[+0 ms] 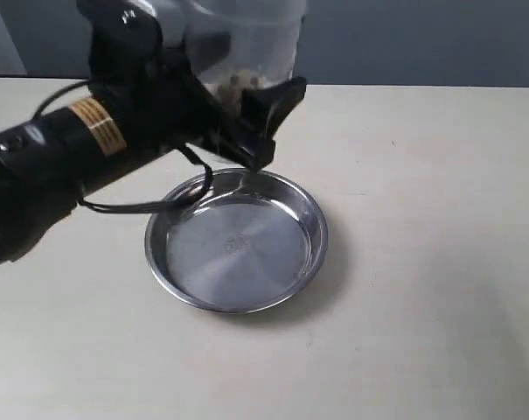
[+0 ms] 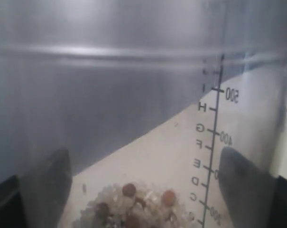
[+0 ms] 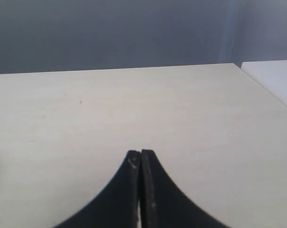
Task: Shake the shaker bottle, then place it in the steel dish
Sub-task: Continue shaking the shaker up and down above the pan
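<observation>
Item: shaker bottle (image 1: 247, 39). Clear frosted plastic, at the upper centre of the exterior view and cut off by the top edge. Its long axis ran roughly up and down. The cap end was out of sight. Brown and pale granules (image 1: 240, 83) lay heaped at the lower end. In the left wrist view a printed scale (image 2: 210, 142) ran along the wall, its higher figures farther from the granules.

Item: left gripper (image 1: 277, 122). Black, with fingers (image 2: 243, 185) spread wide and clamped on the bottle's lower body, one on each side.

Item: steel dish (image 1: 309, 229). Round, shallow and shiny, flat on the table (image 1: 421, 280) at centre frame. The bottle hung above its far rim, lifted clear.

Item: right gripper (image 3: 141, 161). Fingers pressed together, gripping nothing, above bare tabletop.

Item: black cable (image 1: 142, 206). It looped from the left arm beside the dish.
</observation>
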Robot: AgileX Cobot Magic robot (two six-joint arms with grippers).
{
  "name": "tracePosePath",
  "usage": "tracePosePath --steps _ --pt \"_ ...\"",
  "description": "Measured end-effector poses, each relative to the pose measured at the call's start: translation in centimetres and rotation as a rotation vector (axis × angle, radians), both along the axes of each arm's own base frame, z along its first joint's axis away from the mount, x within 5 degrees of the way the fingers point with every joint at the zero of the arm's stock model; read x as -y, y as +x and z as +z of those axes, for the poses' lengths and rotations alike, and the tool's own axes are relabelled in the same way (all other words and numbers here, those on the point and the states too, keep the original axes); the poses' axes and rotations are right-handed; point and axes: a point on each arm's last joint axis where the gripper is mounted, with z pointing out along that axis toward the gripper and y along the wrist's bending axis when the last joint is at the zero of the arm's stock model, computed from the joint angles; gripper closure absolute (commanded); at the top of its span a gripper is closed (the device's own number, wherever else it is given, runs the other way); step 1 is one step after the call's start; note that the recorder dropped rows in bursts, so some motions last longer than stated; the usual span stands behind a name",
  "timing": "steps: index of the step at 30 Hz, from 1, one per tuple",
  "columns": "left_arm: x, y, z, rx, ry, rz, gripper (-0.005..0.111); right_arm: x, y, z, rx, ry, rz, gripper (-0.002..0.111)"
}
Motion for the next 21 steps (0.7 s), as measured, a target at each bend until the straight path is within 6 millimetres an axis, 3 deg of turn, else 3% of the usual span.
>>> tracePosePath --steps 2,4,5,6,7,8,10,11,14,15,18,19,20,21 --pt "0.0 -0.1 -2.0 -0.051 -0.009 -0.001 0.106 0.0 0.0 0.0 0.000 0.000 0.000 0.109" --pt "-0.1 -0.3 -6.5 -0.183 -0.006 -0.002 0.106 0.0 0.0 0.0 0.000 0.000 0.000 0.109" --pt "-0.6 -1.2 -9.8 -0.299 0.024 0.000 0.106 0.0 0.0 0.0 0.000 0.000 0.000 0.109" --pt "-0.7 -1.5 -10.5 -0.318 0.032 -0.002 0.106 0.0 0.0 0.0 0.000 0.000 0.000 0.109" --pt "-0.6 -1.3 -8.7 -0.249 0.012 -0.013 0.106 0.0 0.0 0.0 0.000 0.000 0.000 0.109" --pt "-0.1 -0.6 -4.8 -0.126 -0.001 -0.020 0.106 0.0 0.0 0.0 0.000 0.000 0.000 0.109" --pt "0.2 0.0 -1.0 -0.031 -0.003 -0.019 0.106 0.0 0.0 0.0 0.000 0.000 0.000 0.109" --pt "0.2 0.0 -1.4 -0.036 -0.004 -0.018 0.106 0.0 0.0 0.0 0.000 0.000 0.000 0.109" --pt "-0.2 -0.6 -9.0 -0.259 0.061 -0.004 0.106 0.0 0.0 0.0 0.000 0.000 0.000 0.109" --pt "-0.3 -0.7 -9.3 -0.271 0.067 -0.005 0.106 0.0 0.0 0.0 0.000 0.000 0.000 0.109" --pt "0.5 0.5 -2.4 -0.034 0.019 -0.016 0.106 0.0 0.0 0.0 0.000 0.000 0.000 0.109" --pt "0.7 0.8 -1.5 -0.003 0.019 -0.014 0.106 0.0 0.0 0.0 0.000 0.000 0.000 0.109" --pt "0.7 0.9 -2.0 -0.007 0.030 -0.010 0.106 0.0 0.0 0.0 0.000 0.000 0.000 0.109" --pt "0.8 1.2 -4.0 -0.040 0.044 0.002 0.106 0.0 0.0 0.0 0.000 0.000 0.000 0.109"
